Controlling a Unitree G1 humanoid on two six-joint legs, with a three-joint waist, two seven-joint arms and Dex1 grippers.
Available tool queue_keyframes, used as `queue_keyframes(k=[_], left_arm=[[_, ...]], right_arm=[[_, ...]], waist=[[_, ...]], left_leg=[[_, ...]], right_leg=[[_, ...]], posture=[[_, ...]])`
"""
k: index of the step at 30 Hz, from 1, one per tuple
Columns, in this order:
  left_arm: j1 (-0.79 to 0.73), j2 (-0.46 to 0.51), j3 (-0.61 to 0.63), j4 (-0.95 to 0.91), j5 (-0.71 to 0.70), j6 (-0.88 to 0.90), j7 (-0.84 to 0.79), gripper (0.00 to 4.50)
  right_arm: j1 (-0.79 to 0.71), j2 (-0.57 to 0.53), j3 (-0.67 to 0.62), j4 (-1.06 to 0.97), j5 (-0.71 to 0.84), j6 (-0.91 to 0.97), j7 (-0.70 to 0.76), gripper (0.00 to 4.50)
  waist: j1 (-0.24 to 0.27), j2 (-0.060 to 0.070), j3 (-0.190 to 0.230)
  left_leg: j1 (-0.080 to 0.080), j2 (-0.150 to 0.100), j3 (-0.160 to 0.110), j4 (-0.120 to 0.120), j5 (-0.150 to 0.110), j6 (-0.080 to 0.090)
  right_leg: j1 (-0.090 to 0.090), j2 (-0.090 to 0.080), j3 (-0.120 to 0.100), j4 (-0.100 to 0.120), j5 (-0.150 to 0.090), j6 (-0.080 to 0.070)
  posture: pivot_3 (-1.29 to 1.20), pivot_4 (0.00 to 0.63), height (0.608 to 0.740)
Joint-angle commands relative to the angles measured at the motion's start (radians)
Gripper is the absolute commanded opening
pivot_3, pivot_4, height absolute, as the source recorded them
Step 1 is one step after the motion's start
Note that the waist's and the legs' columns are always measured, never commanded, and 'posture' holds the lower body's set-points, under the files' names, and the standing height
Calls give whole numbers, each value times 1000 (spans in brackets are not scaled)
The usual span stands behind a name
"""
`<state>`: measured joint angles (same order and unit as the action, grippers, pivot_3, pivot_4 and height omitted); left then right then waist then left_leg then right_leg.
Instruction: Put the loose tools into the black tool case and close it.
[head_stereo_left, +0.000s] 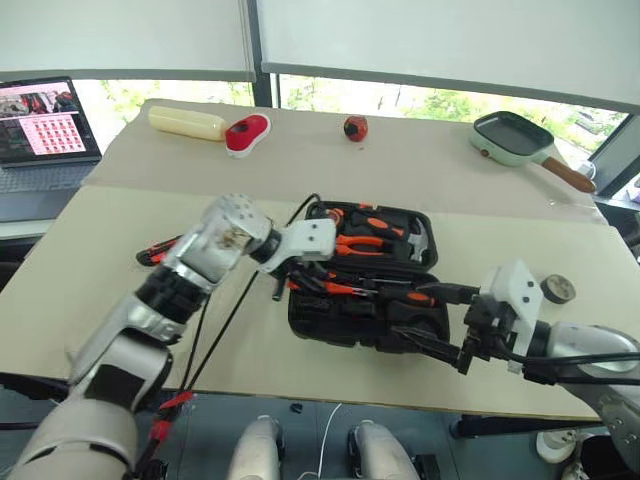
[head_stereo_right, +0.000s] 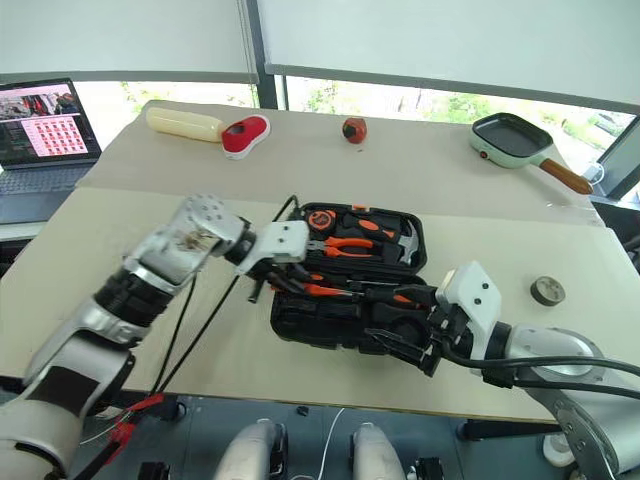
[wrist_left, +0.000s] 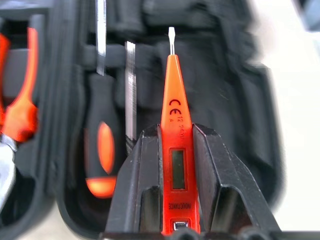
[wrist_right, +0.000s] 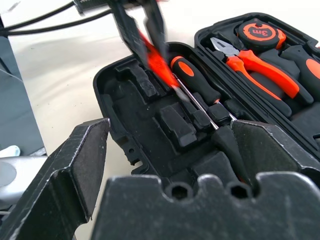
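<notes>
Reading from your left, the left gripper (wrist_left: 172, 165) pinches the slim orange tester screwdriver (wrist_left: 174, 120) over the near half of the open black tool case (head_stereo_left: 330, 325). That case lies mid-table, with pliers (head_stereo_left: 360, 243) and a screwdriver (wrist_right: 197, 85) slotted inside. On your right, the right gripper (wrist_right: 165, 165) hangs wide and empty at the case's near right corner; a small dark tape roll (head_stereo_left: 557, 289) sits on the table beyond it.
</notes>
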<state>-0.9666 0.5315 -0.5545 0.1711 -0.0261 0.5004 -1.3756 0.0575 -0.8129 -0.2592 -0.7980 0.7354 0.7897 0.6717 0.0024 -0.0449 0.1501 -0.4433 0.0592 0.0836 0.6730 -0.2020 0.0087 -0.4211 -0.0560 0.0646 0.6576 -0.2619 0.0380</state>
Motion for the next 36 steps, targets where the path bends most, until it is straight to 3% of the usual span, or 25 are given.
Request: queue_keyframes(k=[1, 21, 23, 28, 31, 36], left_arm=[[-18, -14, -27, -15, 43, 10, 5, 417], [-6, -94, -65, 86, 121, -18, 27, 417], [-11, -92, -53, 85, 113, -17, 18, 1417], [-48, -21, 71, 0, 6, 50, -64, 3135], [-48, 10, 124, -29, -41, 74, -76, 3135], [26, 19, 206, -27, -110, 5, -67, 1749]], right_arm=[[14, 9, -42, -41, 30, -10, -25, 4500], [12, 21, -35, -20, 35, -24, -71, 4500], [9, 23, -29, -17, 32, -25, -72, 4500], [23, 29, -15, -24, 29, -28, -71, 4500], [34, 32, -18, -25, 29, -29, -72, 4500], [46, 34, -17, -26, 28, -31, -70, 4500]], waist=[[-2, 0, 0], [2, 0, 0], [2, 0, 0], [0, 0, 0], [-3, 0, 0], [-1, 1, 0]], left_leg=[[0, 0, 0, 0, 0, 0], [-1, 0, -1, 2, 0, 0], [0, 0, -1, 2, 0, 0], [-1, 0, -1, 2, 0, 0], [-1, 0, -1, 2, 0, 0], [-1, 0, -1, 3, 0, 0]], right_leg=[[0, 0, 0, 0, 0, 0], [0, 0, 0, 1, 0, 0], [0, 0, 0, 1, 0, 0], [0, 0, 0, 2, 0, 0], [-1, 0, 0, 2, 0, 0], [0, 0, 0, 3, 0, 0]], posture=[[0, 150, 740], [0, 150, 740], [0, 150, 740], [0, 150, 740], [0, 150, 740], [0, 150, 740]])
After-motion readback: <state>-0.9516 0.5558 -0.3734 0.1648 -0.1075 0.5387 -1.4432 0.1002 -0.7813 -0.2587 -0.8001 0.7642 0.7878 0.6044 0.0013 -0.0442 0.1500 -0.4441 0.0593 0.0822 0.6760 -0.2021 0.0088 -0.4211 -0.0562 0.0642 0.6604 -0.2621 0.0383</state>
